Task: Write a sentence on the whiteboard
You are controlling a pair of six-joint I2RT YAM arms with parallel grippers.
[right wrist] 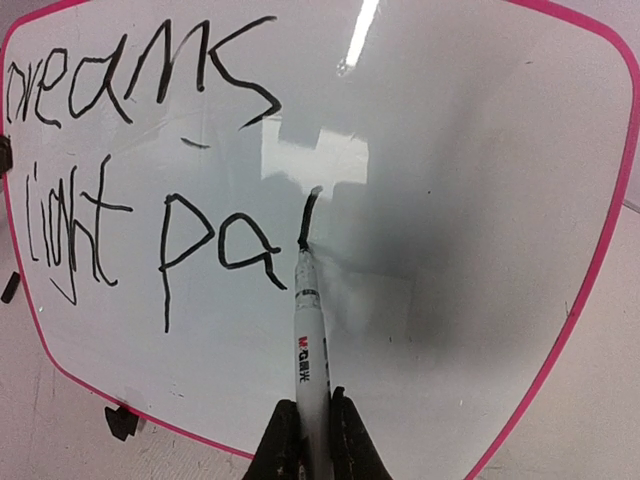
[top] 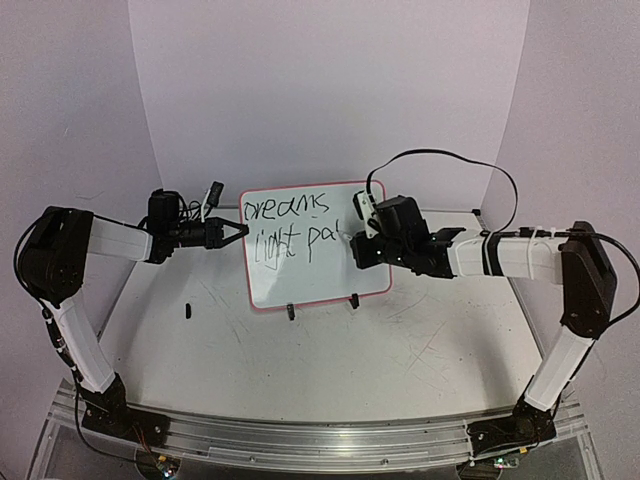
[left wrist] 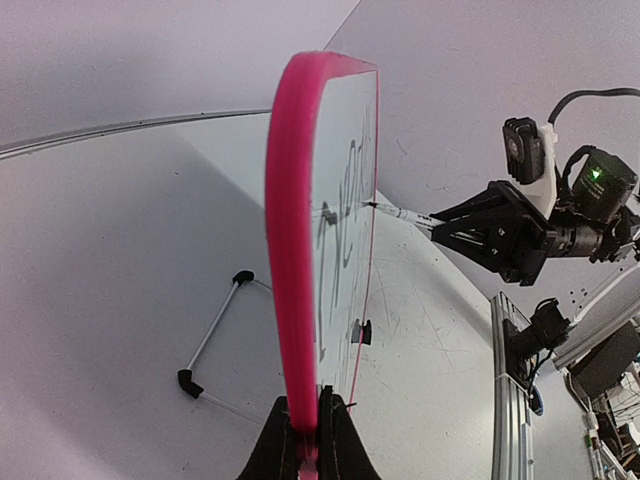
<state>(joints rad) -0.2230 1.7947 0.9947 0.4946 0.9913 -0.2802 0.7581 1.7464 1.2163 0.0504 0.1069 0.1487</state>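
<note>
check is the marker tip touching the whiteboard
Touching. The right wrist view shows the marker tip on the whiteboard at the end of a black stroke, with no gap. The edge-on left wrist view agrees.

R gripper at bottom center clamps white marker, tip touching whiteboard mid-frame, on a short stroke right after "Pa". Upper left, sentence reads "dreams" over "light Pa". Black clip foot lower left.

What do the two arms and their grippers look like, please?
The left arm and right arm have white tubular links between black joint housings. The left gripper and right gripper have black tapering fingers. A black cable loops above the right arm, whose wrist shows a green light.
</note>
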